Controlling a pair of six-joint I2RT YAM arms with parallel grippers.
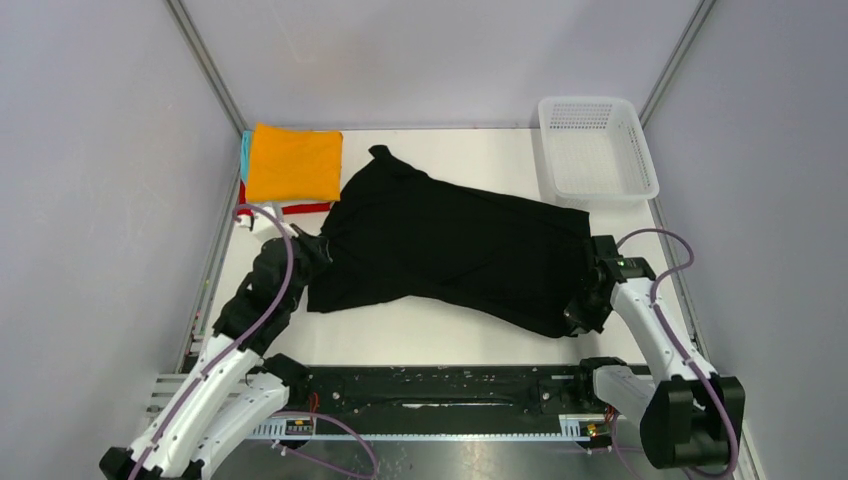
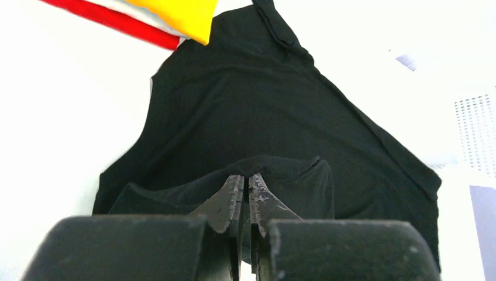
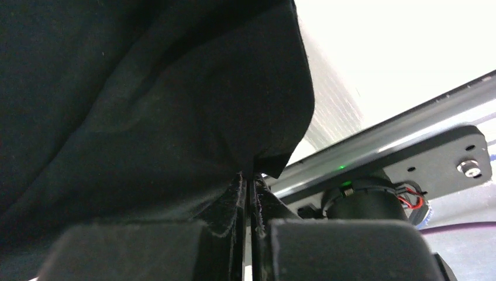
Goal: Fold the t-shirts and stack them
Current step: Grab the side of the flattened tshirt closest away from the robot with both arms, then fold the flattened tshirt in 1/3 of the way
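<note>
A large black t-shirt (image 1: 450, 250) lies spread across the middle of the table. My left gripper (image 1: 322, 248) is at the shirt's left edge. In the left wrist view that gripper (image 2: 245, 177) is shut on a raised fold of the black cloth (image 2: 263, 105). My right gripper (image 1: 580, 315) is at the shirt's near right corner. In the right wrist view it (image 3: 250, 178) is shut on the cloth's edge, and the black t-shirt (image 3: 146, 105) hangs over it. A folded orange t-shirt (image 1: 293, 162) tops a stack at the back left, with red (image 1: 305, 208) and teal (image 1: 245, 150) edges showing beneath.
A white mesh basket (image 1: 596, 150) stands at the back right, touching the black shirt's far right corner. The black rail (image 1: 440, 385) with both arm bases runs along the near edge. Grey walls close in left, right and behind.
</note>
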